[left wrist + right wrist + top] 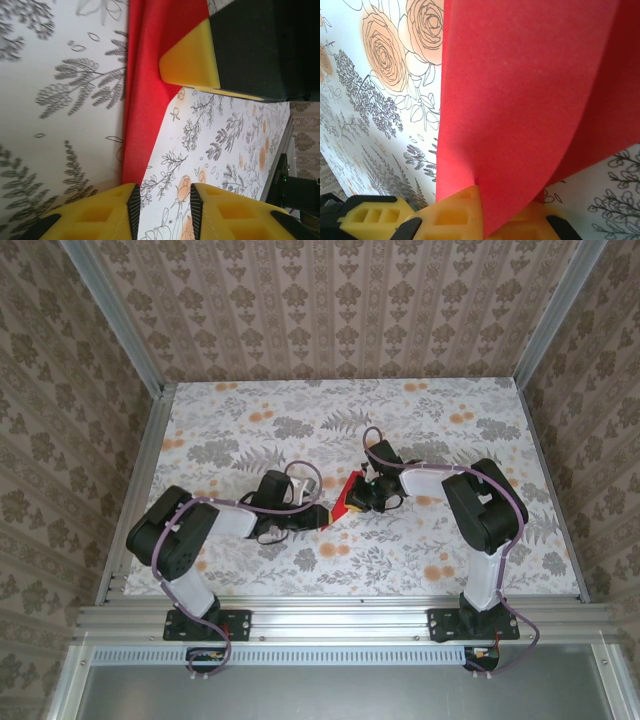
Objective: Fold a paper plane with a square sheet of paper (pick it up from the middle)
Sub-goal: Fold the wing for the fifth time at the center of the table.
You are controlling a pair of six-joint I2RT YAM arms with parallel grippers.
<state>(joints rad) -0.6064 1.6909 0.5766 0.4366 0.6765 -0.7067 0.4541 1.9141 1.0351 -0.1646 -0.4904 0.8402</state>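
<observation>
The right gripper (482,207) is pinching the creased red paper (520,100) tight between its yellow fingers. The left gripper (162,205) is standing slightly apart with nothing between its jaws, the paper's end just beside one finger. The paper is sitting between both grippers, over the flowered table (250,420).

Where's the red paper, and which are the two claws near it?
red paper (520,100): right wrist view, middle of its broad folded face.
right gripper (487,212): right wrist view, between its yellow fingertips pinching the paper.
left gripper (165,212): left wrist view, the gap between its parted yellow fingertips.
</observation>
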